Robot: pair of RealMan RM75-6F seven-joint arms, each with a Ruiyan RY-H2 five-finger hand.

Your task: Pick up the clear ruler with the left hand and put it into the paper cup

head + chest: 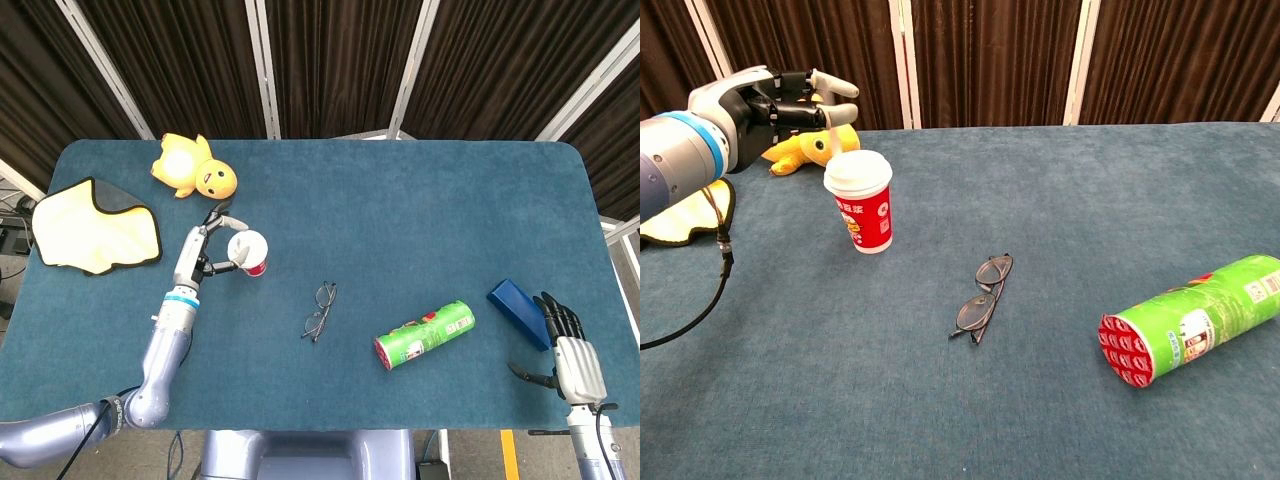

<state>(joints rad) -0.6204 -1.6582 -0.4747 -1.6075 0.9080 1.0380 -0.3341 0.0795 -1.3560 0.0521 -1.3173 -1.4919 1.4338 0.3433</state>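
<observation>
While the left hand (775,105) hovers just left of and slightly above the paper cup (860,201), its fingers are spread apart and hold nothing. One red-and-white paper cup stands upright on the blue table (420,210). The clear ruler can just be made out in the chest view, by the left hand's fingers and reaching down to the cup's lid, but I cannot tell whether it sits inside the cup.

At the table's near right corner, the right hand (567,352) hangs over the edge with fingers extended and apart, empty, just beside one dark blue box (518,313).

Counting the rest: one pair of glasses (319,311) lies folded near the middle, one green snack can (424,334) lies on its side to their right, one yellow plush duck (193,167) lies near the far left edge, and one yellow cloth (95,226) drapes the left edge.

Open carpet runs wide across the far right half of the table, from the cup to the far right corner. A clear strip also lies between the cup and the glasses, and along the near edge below the glasses and can.
</observation>
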